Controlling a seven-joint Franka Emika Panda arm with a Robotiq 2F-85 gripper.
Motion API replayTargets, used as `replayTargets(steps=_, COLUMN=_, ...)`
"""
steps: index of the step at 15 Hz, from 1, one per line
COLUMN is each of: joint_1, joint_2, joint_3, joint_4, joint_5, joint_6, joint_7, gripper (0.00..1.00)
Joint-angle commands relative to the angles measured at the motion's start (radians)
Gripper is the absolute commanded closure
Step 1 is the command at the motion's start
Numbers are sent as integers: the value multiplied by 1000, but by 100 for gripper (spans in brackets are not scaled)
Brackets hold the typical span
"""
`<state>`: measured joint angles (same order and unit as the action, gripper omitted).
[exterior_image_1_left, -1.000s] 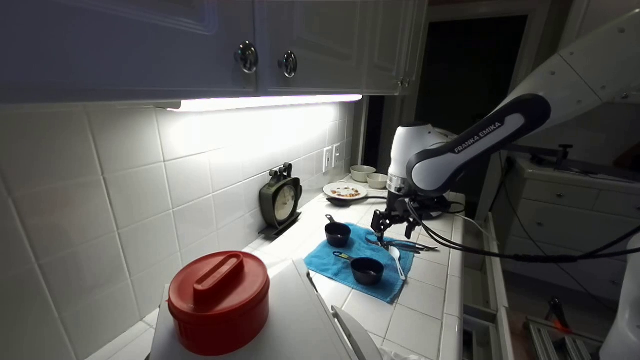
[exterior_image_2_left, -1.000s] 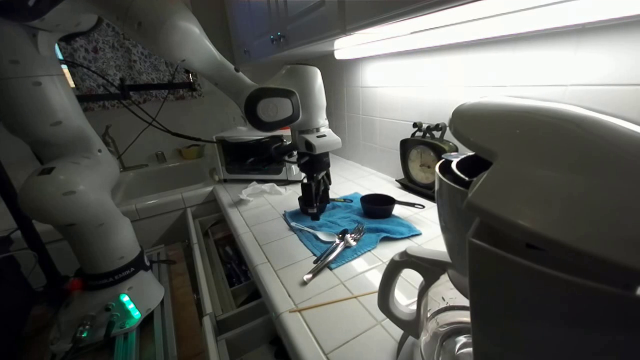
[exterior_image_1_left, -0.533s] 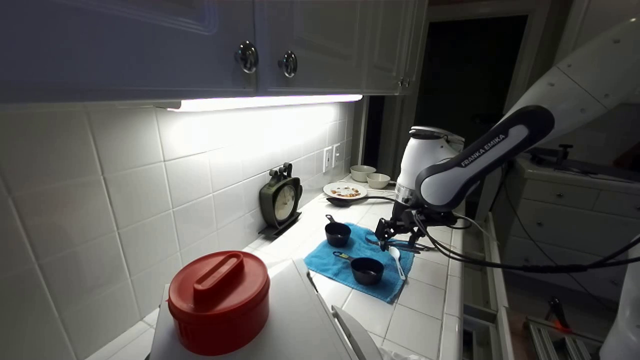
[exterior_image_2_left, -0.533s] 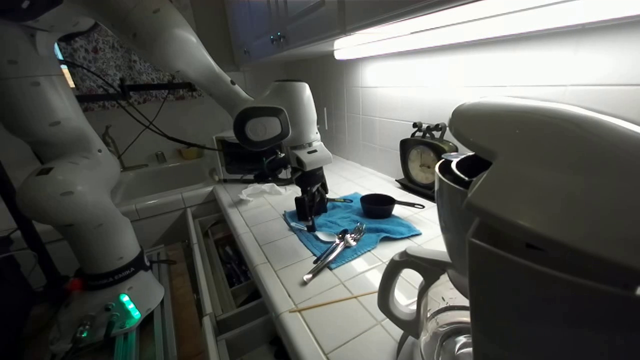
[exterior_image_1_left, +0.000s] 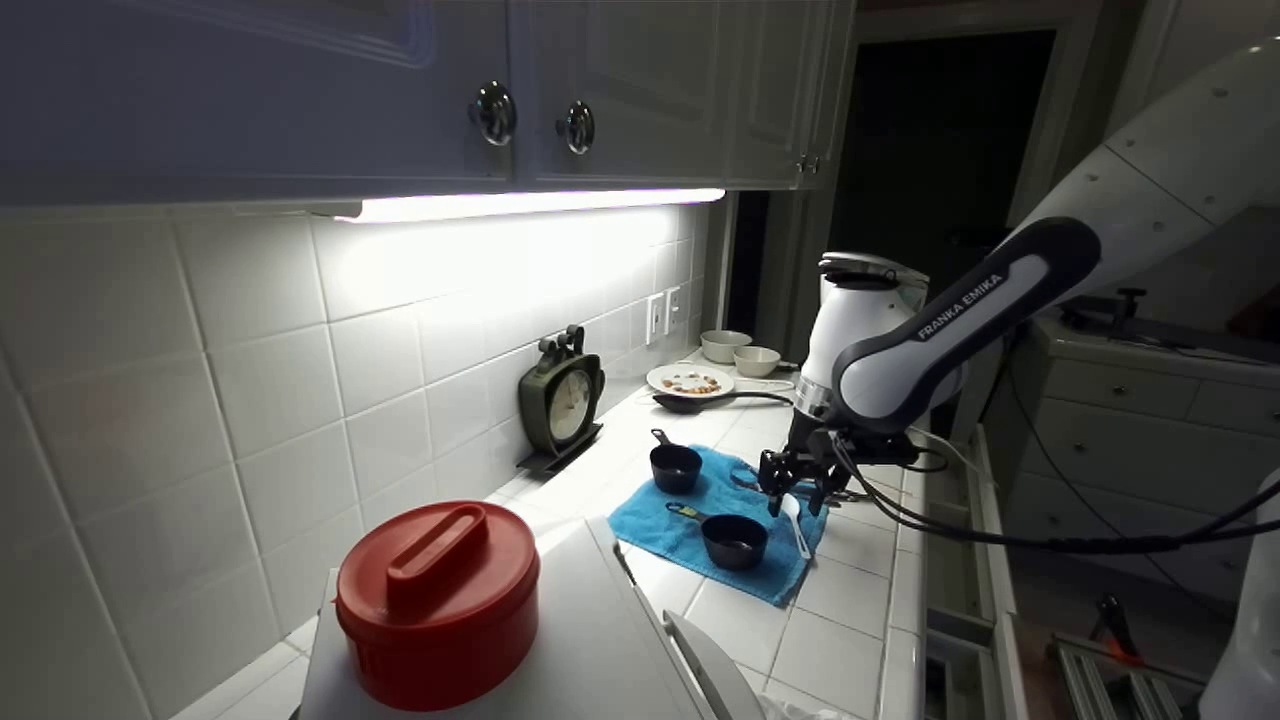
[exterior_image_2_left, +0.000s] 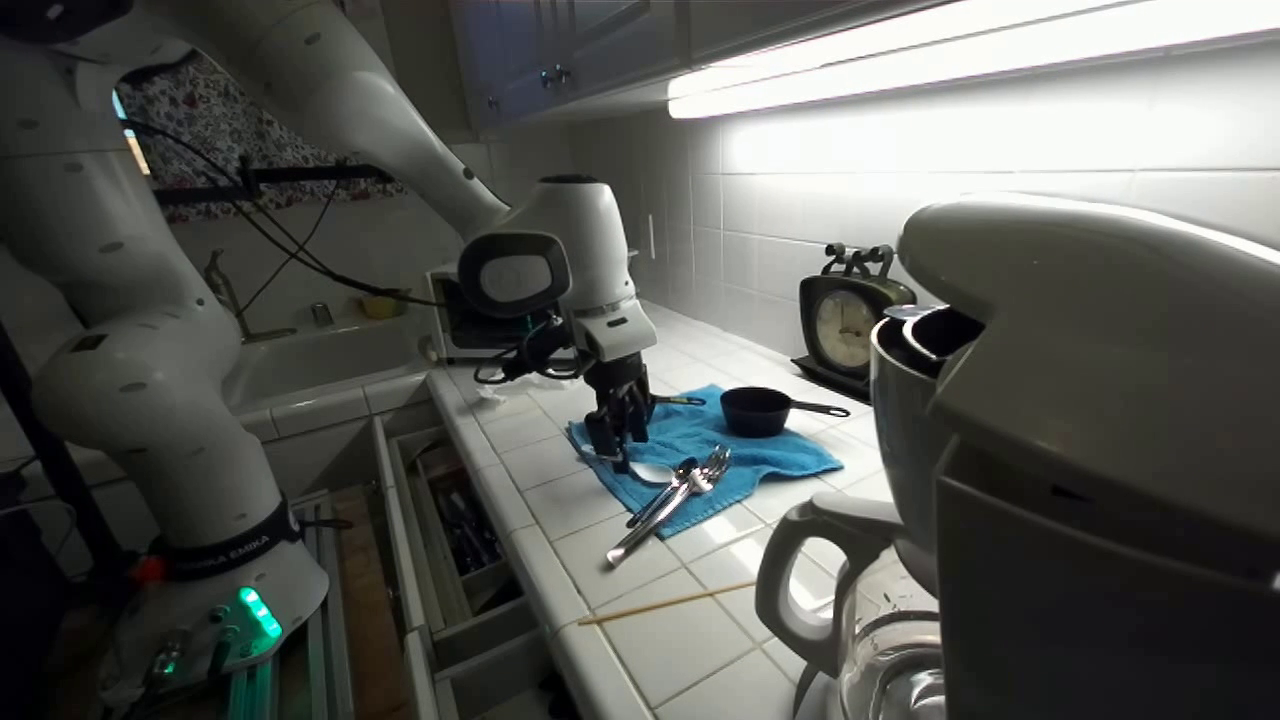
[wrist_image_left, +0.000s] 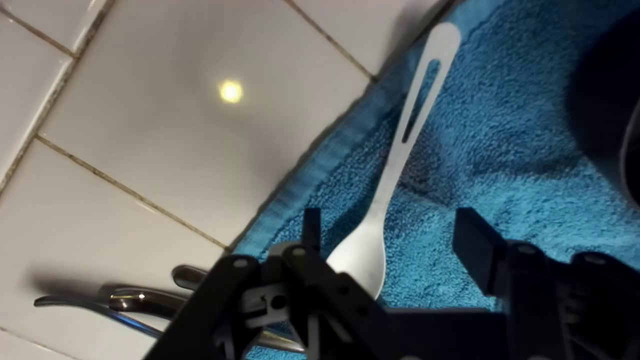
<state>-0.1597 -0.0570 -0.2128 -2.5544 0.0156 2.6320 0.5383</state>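
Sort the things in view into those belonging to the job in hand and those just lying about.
Seemingly in play:
gripper, open
white spoon, below it
blue towel, under the white spoon

Apparently just lying about:
metal cutlery
black handled cup
another black handled cup
green-cased dial
red lidded container
white plate
thin wooden stick

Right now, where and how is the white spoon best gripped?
Probably the white spoon by its solid neck, between bowl and slot, from straight above: it lies flat on the towel, and the narrow neck suits a pinch across its width, away from the cutlery near the bowl. The gripper, open, straddles it in the wrist view.
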Motion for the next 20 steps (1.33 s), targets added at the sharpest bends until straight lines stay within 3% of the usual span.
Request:
replayTargets(steps=1, joint_1=-16, joint_2=12, joint_3=12, joint_4=-10, joint_5=47, joint_6=32, joint_7=-45, gripper=61)
replayTargets(steps=7, joint_1=-21, joint_2=33, joint_3=10, joint_4=-5, joint_5=46, joint_6=42, joint_7=-60, gripper=95)
replayTargets(steps=15, joint_1=-29, joint_2=-14, joint_3=4, joint_4=-12, joint_5=43, joint_6=29, joint_7=-146, gripper=94)
replayTargets(steps=20, joint_1=-47, joint_2=-45, joint_3=8, joint_4=3, joint_5=-60, joint_6=-26, joint_7=-206, gripper=95)
